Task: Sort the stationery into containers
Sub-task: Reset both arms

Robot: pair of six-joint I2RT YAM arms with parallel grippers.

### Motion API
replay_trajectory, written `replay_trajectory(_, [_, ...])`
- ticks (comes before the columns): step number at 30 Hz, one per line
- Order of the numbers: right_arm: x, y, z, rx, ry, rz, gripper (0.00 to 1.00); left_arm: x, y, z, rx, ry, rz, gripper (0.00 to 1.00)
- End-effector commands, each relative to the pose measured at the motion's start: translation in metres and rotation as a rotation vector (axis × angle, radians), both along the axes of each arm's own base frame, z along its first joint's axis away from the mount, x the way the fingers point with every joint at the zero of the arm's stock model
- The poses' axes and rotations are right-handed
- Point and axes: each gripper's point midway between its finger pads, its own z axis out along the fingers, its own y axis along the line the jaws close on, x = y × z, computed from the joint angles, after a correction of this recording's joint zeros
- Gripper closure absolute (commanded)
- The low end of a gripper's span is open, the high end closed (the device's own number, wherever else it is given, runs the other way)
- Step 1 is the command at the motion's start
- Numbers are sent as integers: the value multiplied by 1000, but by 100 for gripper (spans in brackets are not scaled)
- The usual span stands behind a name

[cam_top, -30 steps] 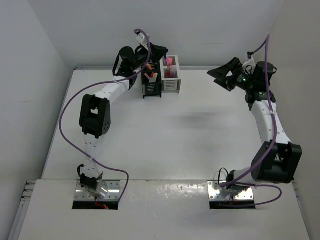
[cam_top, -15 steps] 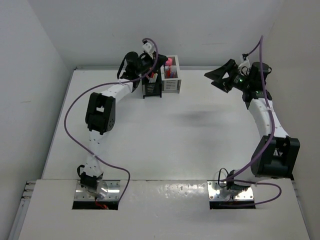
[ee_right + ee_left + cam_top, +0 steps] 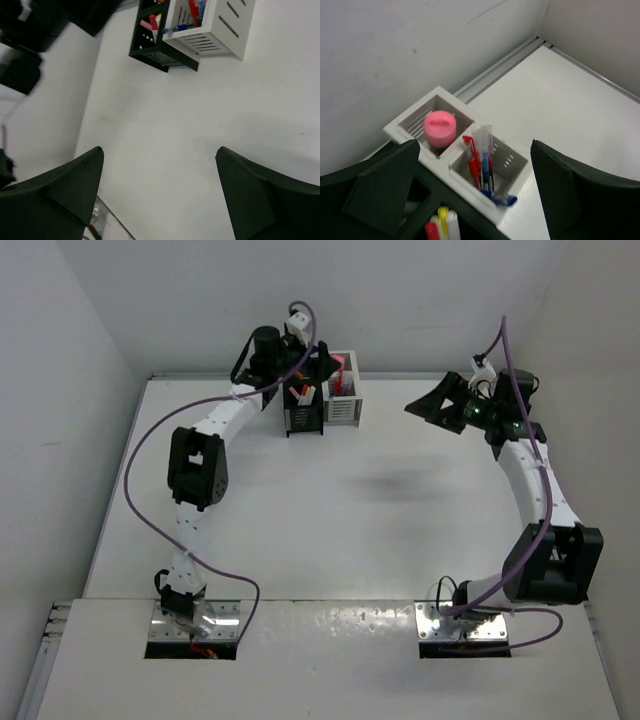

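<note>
Two joined slotted plastic pen holders (image 3: 512,157), black and white, sit straight below the left tool (image 3: 475,146), spread wide, empty; red and blue pens (image 3: 473,161) stand upright. Right tool (image 3: 160,155), also agape, well apart.

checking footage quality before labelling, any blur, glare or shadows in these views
top external: sharp, evenly lit, one faint shadow on the table; left wrist: slightly soft, pink piece and left gripper's fingers fuzzy; right wrist: white holder crisp, dark arm at upper left smeared; no strong glare
</note>
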Motion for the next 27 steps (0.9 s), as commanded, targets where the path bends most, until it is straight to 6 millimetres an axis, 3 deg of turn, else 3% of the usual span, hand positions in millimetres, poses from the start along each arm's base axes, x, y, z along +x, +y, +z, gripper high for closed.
replay_trajectory(1, [-9, -12, 22, -210, -132, 16, 8, -38, 63, 125, 4, -39, 92, 0])
replay_trajectory(2, [-11, -16, 19, -245, -130, 12, 8, -55, 79, 147, 5, -42, 114, 0])
replay_trajectory(3, [-14, -23, 11, -287, -96, -12, 6, -65, 94, 115, 46, 78, 135, 0])
replay_trajectory(4, [-17, -27, 6, -340, -104, 0, 5, -77, 123, 121, 62, 98, 191, 0])
replay_trajectory(5, [-19, -30, 1, -375, -104, 3, 2, -77, 139, 92, 93, 179, 217, 0])
replay_trajectory(7, [-28, -38, -15, -436, -69, -5, 1, -111, 176, 47, 200, 332, 295, 0])
replay_trajectory(8, [-29, -41, -20, -466, -76, -1, 1, -122, 209, 47, 241, 350, 408, 0])
replay_trajectory(9, [-36, -44, -30, -485, -58, -7, 1, -143, 225, 7, 331, 441, 422, 0])
replay_trajectory(10, [-39, -46, -36, -497, -53, -8, 1, -153, 250, -5, 359, 472, 478, 0])
replay_trajectory(12, [-44, -48, -50, -503, -43, -10, 1, -178, 278, -2, 384, 438, 529, 0])
replay_trajectory(13, [-47, -47, -52, -501, -47, -9, 1, -196, 293, -34, 391, 508, 552, 0])
replay_trajectory(14, [-47, -48, -55, -503, -47, -9, 1, -210, 297, -23, 377, 465, 561, 0])
replay_trajectory(15, [-50, -48, -61, -502, -33, -4, 1, -215, 301, -24, 376, 444, 564, 0])
replay_trajectory(16, [-51, -47, -63, -499, -22, -5, 1, -225, 305, -40, 385, 475, 566, 0])
replay_trajectory(19, [-53, -49, -68, -503, -1, -2, 1, -237, 319, -51, 397, 530, 590, 0])
replay_trajectory(21, [-53, -52, -70, -511, 3, -9, 1, -239, 321, -56, 379, 557, 547, 0])
replay_trajectory(27, [-57, -59, -78, -533, 18, -6, 1, -237, 352, -63, 331, 593, 575, 0])
